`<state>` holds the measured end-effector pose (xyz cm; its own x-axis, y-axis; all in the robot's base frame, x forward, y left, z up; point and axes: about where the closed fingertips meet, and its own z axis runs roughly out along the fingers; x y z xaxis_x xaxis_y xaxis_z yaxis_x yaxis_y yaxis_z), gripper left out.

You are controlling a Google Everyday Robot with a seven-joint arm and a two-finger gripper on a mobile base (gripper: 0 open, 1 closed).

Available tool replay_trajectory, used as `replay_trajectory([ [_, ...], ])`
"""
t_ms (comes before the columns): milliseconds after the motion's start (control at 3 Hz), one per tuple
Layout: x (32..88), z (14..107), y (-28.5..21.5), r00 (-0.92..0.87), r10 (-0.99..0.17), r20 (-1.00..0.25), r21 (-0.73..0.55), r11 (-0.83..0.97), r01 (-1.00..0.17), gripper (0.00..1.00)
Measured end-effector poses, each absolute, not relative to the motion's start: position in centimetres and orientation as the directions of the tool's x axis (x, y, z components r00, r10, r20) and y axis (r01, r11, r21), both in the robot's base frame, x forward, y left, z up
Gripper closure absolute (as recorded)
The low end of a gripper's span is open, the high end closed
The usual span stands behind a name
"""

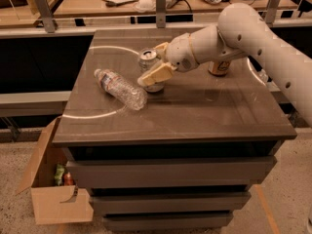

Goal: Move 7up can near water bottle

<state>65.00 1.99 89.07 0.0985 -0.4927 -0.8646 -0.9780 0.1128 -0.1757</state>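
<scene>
Tool (149, 65) grips upright 7up can (147, 55); water bottle (119, 87) lies diagonally.

Dim, warm amber light is spread over the whole scene, and it is thrown from above. Pale curved streaks of glare are picked up on the dark grey-brown counter (204, 108), at the left and far right. A soft shadow is cast beneath the cream two-finger gripper (149, 64), held over the counter's middle with its fingers (155, 74) pressed to either side of the small silver-white 7up can (147, 55). Highlights are caught on the clear crinkled plastic water bottle (122, 87). The white robot arm (273, 38) is rendered brightest. Fine detail is smeared throughout.
</scene>
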Motion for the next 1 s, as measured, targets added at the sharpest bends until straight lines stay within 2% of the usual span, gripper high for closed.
replay_trajectory([
  [333,64.9,89.2,-0.3,0.053,-0.528,-0.847,-0.181,0.194,-0.964,0.00],
  [1000,64.1,89.6,-5.1,-0.042,-0.595,-0.803,-0.201,0.336,-0.920,0.00],
])
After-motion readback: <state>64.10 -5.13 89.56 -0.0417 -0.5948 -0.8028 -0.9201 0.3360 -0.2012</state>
